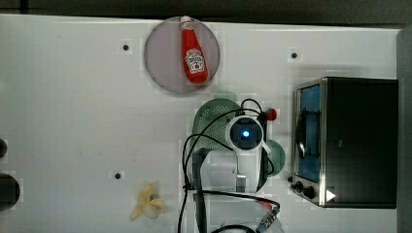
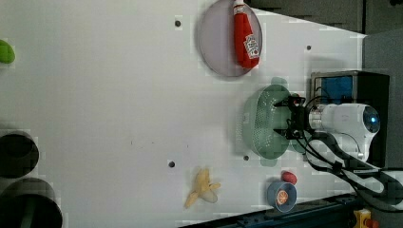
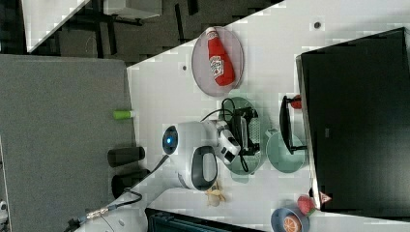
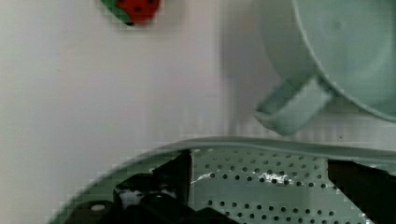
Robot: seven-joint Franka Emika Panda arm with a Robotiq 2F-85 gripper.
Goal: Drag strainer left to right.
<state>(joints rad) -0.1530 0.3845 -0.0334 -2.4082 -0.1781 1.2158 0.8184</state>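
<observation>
Pincer [image 4: 259, 186] spread wide inside the strainer [image 4: 280, 186], gripping nothing.

Count, going by what shows: 1 strainer [image 2: 263, 121], pale mint w/ lots of small holes, on the white tabletop [image 1: 73, 107] just beside 1 green cup [image 4: 345, 51] w/ a handle, which sits btwn it and 1 black toaster oven [image 1: 357, 141] at the top view's right. Wrist view has both black fingers [image 4: 161, 186] down in the bowl, far apart, holes visible btwn them. Also 1 ketchup bottle [image 1: 193, 51] lying on 1 grey round plate [image 1: 160, 58], 1 peeled banana [image 1: 147, 204], 1 strawberry [image 4: 135, 9], 1 blue bowl [image 2: 281, 195] w/ an orange slice pattern plus a red item next to it. 2 dark cylinders [image 2: 16, 154] at the left view's left edge.
</observation>
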